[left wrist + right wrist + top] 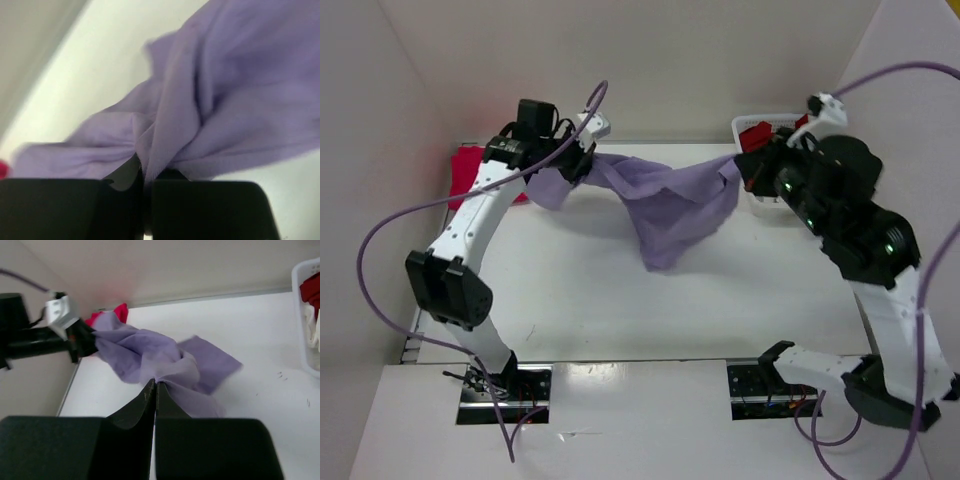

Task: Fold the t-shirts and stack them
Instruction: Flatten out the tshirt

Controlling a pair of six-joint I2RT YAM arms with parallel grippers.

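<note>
Tension keeps the purple t-shirt (pixel 670 205) aloft: left gripper (pixel 145 172) and right gripper (pixel 155 384) each clamp it, probably to spread it flat.

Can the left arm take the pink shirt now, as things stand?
Probably not yet: the pink shirt lies near it, but the left gripper is shut on the purple shirt.

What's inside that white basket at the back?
A red shirt and a white shirt lie in the basket. Its bottom is hidden by its wall and, from above, by the right arm.
</note>
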